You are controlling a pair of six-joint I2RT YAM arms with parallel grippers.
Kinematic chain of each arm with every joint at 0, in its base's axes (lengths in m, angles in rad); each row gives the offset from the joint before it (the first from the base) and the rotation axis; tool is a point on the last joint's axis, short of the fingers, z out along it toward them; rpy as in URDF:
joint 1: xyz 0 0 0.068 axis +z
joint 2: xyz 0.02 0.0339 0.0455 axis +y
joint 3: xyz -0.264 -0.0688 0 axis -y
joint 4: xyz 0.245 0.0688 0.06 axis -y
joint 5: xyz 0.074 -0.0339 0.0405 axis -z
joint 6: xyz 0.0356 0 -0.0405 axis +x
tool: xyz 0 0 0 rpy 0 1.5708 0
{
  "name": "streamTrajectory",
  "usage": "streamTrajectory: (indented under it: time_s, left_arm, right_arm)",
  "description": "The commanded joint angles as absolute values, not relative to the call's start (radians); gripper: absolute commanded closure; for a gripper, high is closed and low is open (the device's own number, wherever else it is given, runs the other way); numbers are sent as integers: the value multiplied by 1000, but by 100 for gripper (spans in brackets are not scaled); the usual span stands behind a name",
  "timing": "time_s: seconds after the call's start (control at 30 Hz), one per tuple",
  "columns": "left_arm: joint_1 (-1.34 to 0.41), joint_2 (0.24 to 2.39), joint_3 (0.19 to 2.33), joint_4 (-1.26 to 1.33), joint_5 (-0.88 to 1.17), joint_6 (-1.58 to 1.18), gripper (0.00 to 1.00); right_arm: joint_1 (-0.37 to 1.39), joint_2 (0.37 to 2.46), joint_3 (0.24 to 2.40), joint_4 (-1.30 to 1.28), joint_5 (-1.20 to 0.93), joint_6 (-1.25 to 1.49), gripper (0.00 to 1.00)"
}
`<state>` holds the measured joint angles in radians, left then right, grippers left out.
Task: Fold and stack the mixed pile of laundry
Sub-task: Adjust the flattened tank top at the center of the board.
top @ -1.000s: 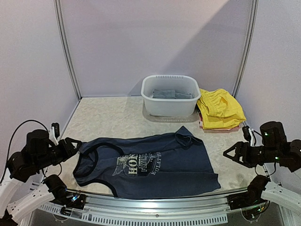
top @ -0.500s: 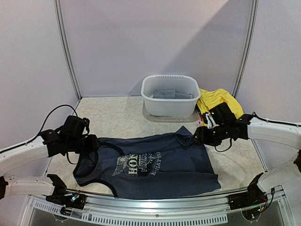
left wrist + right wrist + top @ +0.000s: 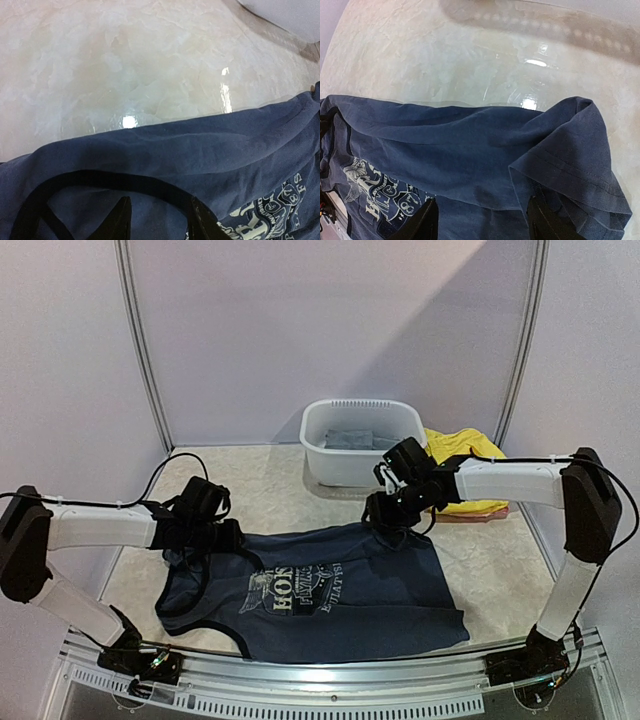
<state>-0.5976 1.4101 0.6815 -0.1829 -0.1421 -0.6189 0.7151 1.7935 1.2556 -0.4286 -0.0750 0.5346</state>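
Navy tank top (image 3: 330, 590) with white chest print, spread flat on the bench (image 3: 250, 480) in front of the white basin (image 3: 362, 468), its corner nearest the basin folded back on itself. Left gripper (image 3: 160, 212) low over the armhole edge, in front of the basin and well to its left, fingers apart with the dark trim running between them. Right gripper (image 3: 482, 215) just in front of the basin, over the folded corner, fingers spread wide. Grey garment (image 3: 350, 438) inside the basin. Yellow garment (image 3: 462, 445) just right of the basin, lying on a reddish piece (image 3: 470, 514).
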Motion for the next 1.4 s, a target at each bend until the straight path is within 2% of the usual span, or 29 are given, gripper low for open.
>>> streamTrajectory:
  time_s: [0.0, 0.43, 0.67, 0.87, 1.0, 1.23, 1.37]
  left_arm:
    - [-600, 1460, 708, -117, -135, -597, 63]
    - [-603, 1499, 711, -81, -82, -563, 68]
    - [-678, 1541, 760, -127, -58, -508, 70]
    - [-741, 1540, 798, -258, -143, -511, 64]
    - [-770, 1522, 789, -325, -197, -517, 62]
    - [-782, 1550, 764, -304, -168, -519, 62]
    - [-785, 1570, 767, -280, -137, -531, 62]
  right_arm:
    - [754, 1856, 1287, -512, -22, 497, 41]
    - [761, 1904, 1254, -630, 105, 450, 51]
    - [760, 1895, 1240, -648, 139, 438, 54]
    - [760, 1885, 1220, -639, 153, 443, 58]
    - [760, 1885, 1216, -629, 156, 446, 64]
    - [760, 1885, 1217, -625, 166, 452, 80]
    - [761, 1885, 1211, -624, 165, 456, 86]
